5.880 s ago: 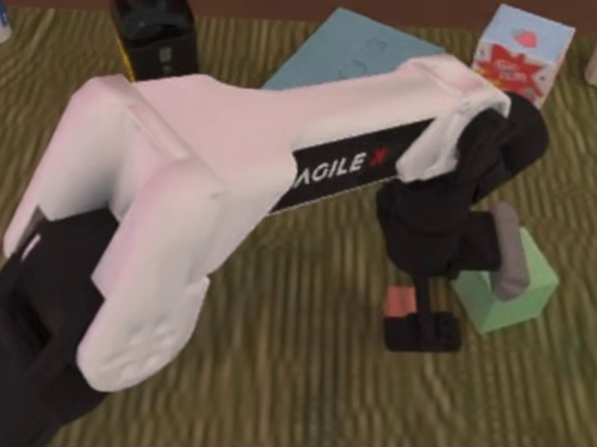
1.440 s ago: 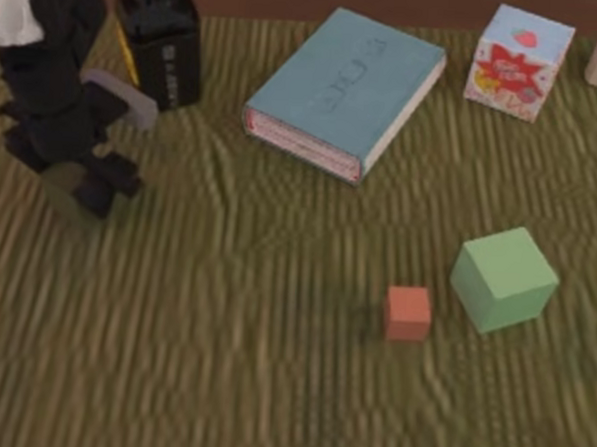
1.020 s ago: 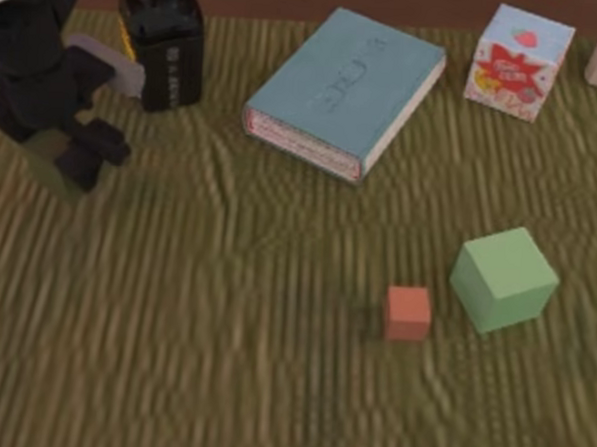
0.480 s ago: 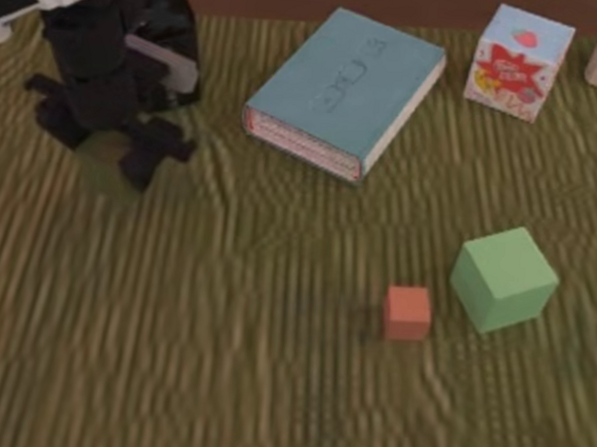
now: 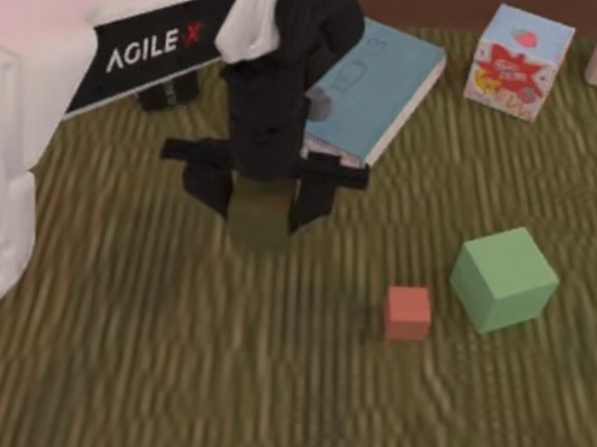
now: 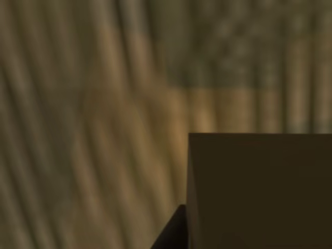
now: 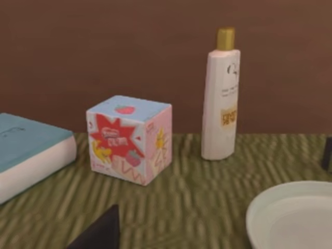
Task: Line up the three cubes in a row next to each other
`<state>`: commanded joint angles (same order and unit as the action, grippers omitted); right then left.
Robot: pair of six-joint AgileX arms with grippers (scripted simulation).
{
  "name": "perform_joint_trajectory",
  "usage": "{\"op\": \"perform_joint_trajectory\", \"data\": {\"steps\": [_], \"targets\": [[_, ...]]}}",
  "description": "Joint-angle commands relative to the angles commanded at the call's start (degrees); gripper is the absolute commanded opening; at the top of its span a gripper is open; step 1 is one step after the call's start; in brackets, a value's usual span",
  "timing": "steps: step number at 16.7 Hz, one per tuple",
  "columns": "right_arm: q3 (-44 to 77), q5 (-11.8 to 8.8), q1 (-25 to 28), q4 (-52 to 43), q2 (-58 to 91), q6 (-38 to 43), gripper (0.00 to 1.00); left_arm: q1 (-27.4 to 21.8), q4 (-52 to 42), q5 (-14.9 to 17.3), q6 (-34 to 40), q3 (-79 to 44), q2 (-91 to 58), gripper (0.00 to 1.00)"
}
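Observation:
My left gripper (image 5: 262,204) hangs over the middle of the table, left of the other cubes, shut on the dark olive cube (image 5: 261,218). In the left wrist view that cube (image 6: 259,192) fills the near corner, and a dark fingertip (image 6: 174,234) shows beside it. The small salmon-red cube (image 5: 407,312) sits on the cloth to the right. The large light green cube (image 5: 504,278) stands just right of the red one, a small gap between them. My right arm is out of the top view; its wrist view shows only one dark fingertip (image 7: 98,231).
A blue book (image 5: 386,83) lies behind the left gripper, partly under the arm. The strawberry carton (image 5: 520,60) stands at the back right, next to a white lotion bottle (image 7: 222,98). A white plate (image 7: 293,215) lies near the right gripper.
The left arm has swung from the table's far left toward the middle, carrying the olive cube. The red and green cubes have not moved.

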<state>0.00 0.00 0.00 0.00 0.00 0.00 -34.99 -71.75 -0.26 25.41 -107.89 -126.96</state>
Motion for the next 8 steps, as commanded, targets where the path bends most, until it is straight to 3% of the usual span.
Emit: {"op": "perform_joint_trajectory", "data": {"steps": [4,8], "targets": [[0.0,0.0,0.0,0.0,0.0,0.0,1.0,-8.4,-1.1,-0.3,15.6,-1.7,0.1,0.0],[0.0,0.0,0.0,0.0,0.0,0.0,1.0,-12.4,-1.5,-0.5,21.7,-2.5,0.3,0.0]]}}
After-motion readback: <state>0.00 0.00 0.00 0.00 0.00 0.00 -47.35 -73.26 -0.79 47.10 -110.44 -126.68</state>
